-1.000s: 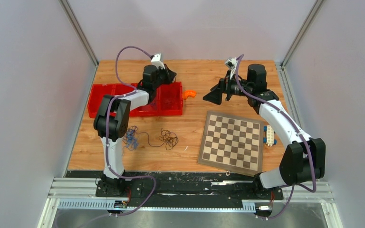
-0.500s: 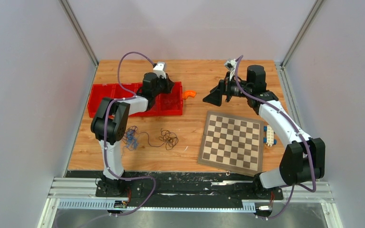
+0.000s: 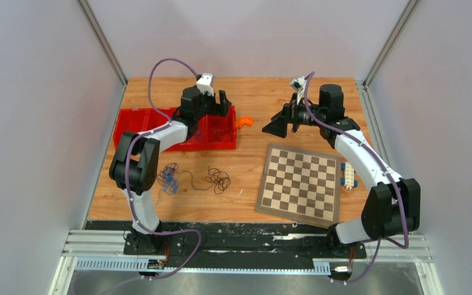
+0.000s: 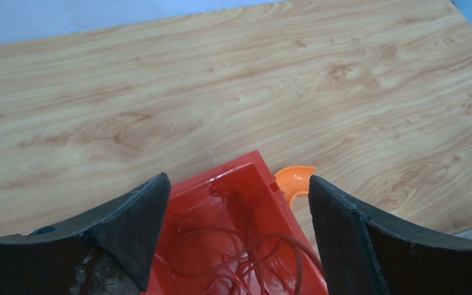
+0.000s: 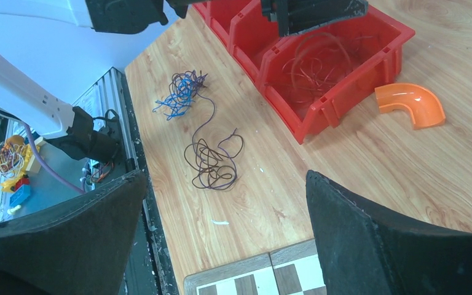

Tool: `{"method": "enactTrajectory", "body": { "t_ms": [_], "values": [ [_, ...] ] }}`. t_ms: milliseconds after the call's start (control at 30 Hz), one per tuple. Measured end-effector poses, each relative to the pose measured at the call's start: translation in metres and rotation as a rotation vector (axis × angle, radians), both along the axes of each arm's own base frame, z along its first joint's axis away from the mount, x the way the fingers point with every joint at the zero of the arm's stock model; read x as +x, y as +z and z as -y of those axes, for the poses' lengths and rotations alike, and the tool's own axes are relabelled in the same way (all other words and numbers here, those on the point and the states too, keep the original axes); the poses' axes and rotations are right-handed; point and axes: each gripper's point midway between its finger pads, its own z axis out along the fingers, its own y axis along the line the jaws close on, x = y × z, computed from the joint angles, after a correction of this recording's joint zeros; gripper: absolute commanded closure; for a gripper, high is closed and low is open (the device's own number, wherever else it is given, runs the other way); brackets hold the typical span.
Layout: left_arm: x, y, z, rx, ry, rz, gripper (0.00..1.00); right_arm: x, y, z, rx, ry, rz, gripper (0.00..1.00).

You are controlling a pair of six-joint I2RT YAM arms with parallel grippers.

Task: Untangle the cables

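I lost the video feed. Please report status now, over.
Left gripper open over red bin; right gripper open above table. Blue cables and dark cables on table, untouched, one strand linking them. Red wires in bin.

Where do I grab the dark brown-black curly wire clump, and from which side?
Pinch the single strand trailing from the dark brown-black wire clump toward the blue wire bundle, coming down from above. It lies flat and alone, while the clump is tangled loops.

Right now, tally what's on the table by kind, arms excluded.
Cable clumps: 3 (blue clump, dark clump, red wires in the bin)
Red bin row: 1
Orange pipe elbow: 1
Chessboard: 1
White-and-blue block: 1
Total: 7
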Motion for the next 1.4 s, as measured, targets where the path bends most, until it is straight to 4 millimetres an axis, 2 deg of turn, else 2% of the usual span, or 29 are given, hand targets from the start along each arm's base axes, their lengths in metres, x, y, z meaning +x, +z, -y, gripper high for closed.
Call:
{"method": "enactTrajectory", "body": {
  "t_ms": [133,267,400,533,633,700,800,967,1100,1200,1267,1367,1400],
  "values": [
    [0.002,0.02,-0.001,0.008,-0.003,0.029,0.08,0.0,0.0,0.0,0.0,0.001,0.0,0.0],
    [0.0,0.026,-0.003,0.005,-0.031,0.016,0.08,0.0,0.0,0.0,-0.001,0.001,0.002,0.01],
    [-0.016,0.033,0.0,-0.023,-0.143,-0.014,0.11,0.004,-0.005,0.001,-0.015,-0.009,0.006,0.14],
    [-0.044,0.054,0.003,-0.027,-0.308,-0.043,0.27,0.019,-0.025,-0.002,-0.052,-0.034,-0.039,0.22],
    [-0.053,0.065,0.003,-0.005,-0.377,-0.058,0.4,0.028,-0.043,-0.007,-0.084,-0.051,-0.079,0.33],
    [-0.059,0.073,0.004,0.02,-0.428,-0.07,0.44,0.031,-0.054,-0.013,-0.107,-0.052,-0.097,0.37],
    [-0.07,0.073,0.005,0.038,-0.481,-0.108,0.41,0.035,-0.06,-0.029,-0.126,-0.033,-0.109,0.4],
    [-0.091,0.055,-0.006,0.037,-0.516,-0.213,0.34,0.035,-0.062,-0.046,-0.145,-0.007,-0.095,0.42],
    [-0.121,0.051,-0.027,0.106,-0.537,-0.263,0.25,0.027,-0.07,-0.049,-0.184,0.018,-0.09,0.41],
    [-0.16,0.057,-0.042,0.174,-0.58,-0.262,0.18,0.018,-0.079,-0.052,-0.21,0.045,-0.099,0.4],
    [-0.187,0.055,-0.048,0.202,-0.615,-0.265,0.17,0.008,-0.089,-0.055,-0.226,0.067,-0.118,0.39],
    [-0.226,0.035,-0.051,0.226,-0.661,-0.317,0.16,-0.013,-0.109,-0.059,-0.255,0.106,-0.173,0.38],
    [-0.234,0.027,-0.051,0.227,-0.671,-0.344,0.16,-0.019,-0.114,-0.06,-0.264,0.117,-0.19,0.38]
  ]
}}
